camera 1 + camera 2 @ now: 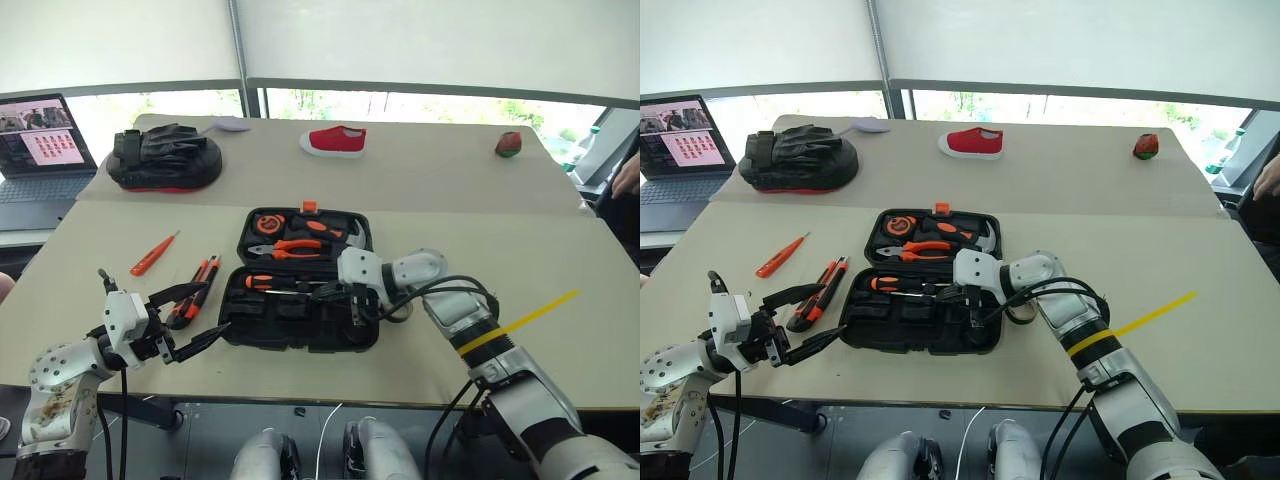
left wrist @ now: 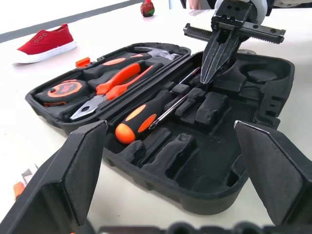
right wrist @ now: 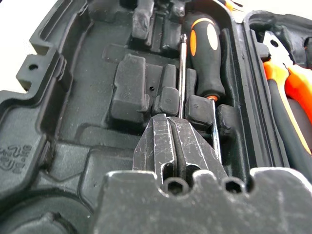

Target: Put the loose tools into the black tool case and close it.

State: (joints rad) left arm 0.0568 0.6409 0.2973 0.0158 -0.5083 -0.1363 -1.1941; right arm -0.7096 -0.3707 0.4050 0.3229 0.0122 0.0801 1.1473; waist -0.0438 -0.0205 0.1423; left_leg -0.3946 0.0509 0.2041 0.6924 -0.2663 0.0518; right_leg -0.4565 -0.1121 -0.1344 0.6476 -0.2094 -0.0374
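Beige table point(image 1: 480, 250), black tool case point(image 1: 300, 325) open at centre. My right gripper point(image 3: 176, 134) pinched shut on screwdriver shaft point(image 3: 182, 73), another's black-and-orange handle point(image 2: 139, 122) already over its slot. I press shaft flat into clips before release. Left gripper point(image 1: 185, 320) spread wide, empty, beside utility knife point(image 1: 195, 290); orange screwdriver point(image 1: 152, 255) further left.

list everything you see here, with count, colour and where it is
tool case: 1, black, open, table middle
screwdrivers: 2, one with black-and-orange handle in view, in case's near half
pliers: 1, orange-handled, in far half
tape measure: 1, orange-black, far half
thin screwdriver: 1, orange, on table left of case
utility knife: 1, orange-black, between them
padded mitt: 1, black, far left
shoe: 1, red, far middle
laptop: 1, left edge
tape strip: 1, yellow, right
left pincer: open, left of case
right pincer: shut, tips in case on a screwdriver shaft
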